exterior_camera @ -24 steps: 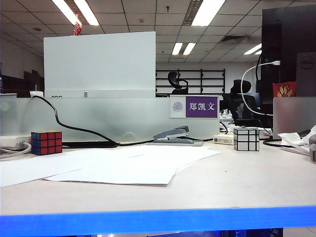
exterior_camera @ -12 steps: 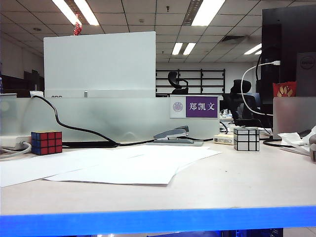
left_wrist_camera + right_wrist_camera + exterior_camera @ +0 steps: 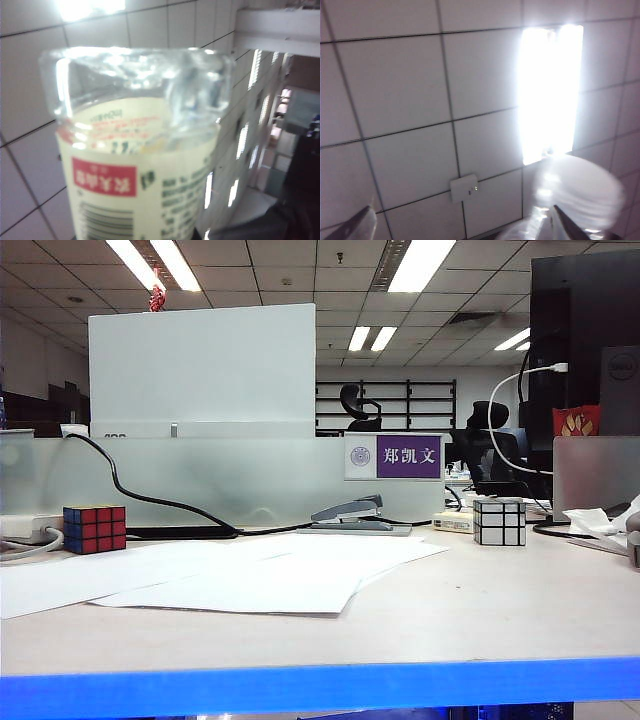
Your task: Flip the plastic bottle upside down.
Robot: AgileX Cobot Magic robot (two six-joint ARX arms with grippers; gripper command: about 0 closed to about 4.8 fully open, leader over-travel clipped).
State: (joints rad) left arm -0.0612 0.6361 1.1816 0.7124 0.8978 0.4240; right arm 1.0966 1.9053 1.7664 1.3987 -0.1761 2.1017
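Observation:
The plastic bottle (image 3: 145, 165) fills the left wrist view, held up against the ceiling. Its clear base tips toward the camera and its cream label reads upside down. My left gripper is hidden behind the bottle, which sits where its jaws are; the fingers do not show. My right gripper (image 3: 462, 231) is open wide with ceiling and part of the clear bottle between its two dark fingertips (image 3: 572, 225). A blurred white round cap (image 3: 580, 190) and some clear plastic lie just beside one fingertip. Neither arm nor the bottle appears in the exterior view.
On the desk in the exterior view are a coloured cube (image 3: 94, 528) at the left, a silver cube (image 3: 498, 522) at the right, a stapler (image 3: 352, 514) at the back and loose white paper sheets (image 3: 250, 575) in the middle.

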